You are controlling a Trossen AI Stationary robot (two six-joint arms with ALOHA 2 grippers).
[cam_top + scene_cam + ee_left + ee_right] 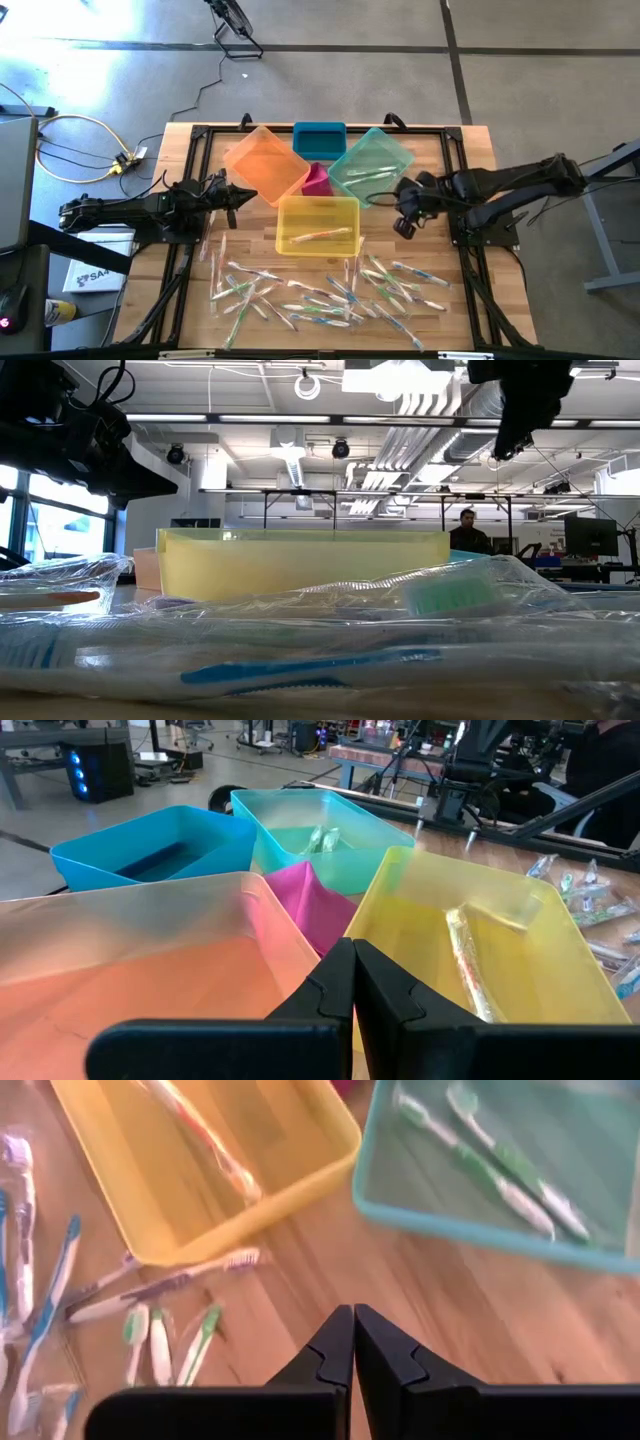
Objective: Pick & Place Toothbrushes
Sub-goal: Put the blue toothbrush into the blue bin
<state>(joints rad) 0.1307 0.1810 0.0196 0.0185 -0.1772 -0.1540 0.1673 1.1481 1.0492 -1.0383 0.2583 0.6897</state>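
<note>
Waiting between picks: neither arm holds anything.
Left gripper (pixel 233 193): clenched empty, beside the orange bin (pixel 262 162).
Toothbrushes (pixel 330 292): most scattered on the table's near edge; one lies in the yellow bin (pixel 316 224), two in the green bin (pixel 371 164).
Right gripper (pixel 404 200): clenched empty, just beside the green bin.
Next move: likely open, descend over the pile.

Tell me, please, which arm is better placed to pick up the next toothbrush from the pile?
Probably the right. The right hand is shut and empty, well above the bare table beside the loose toothbrushes, which its wrist view shows. The left hand, also shut, sits by the orange bin and faces the bins.
</note>
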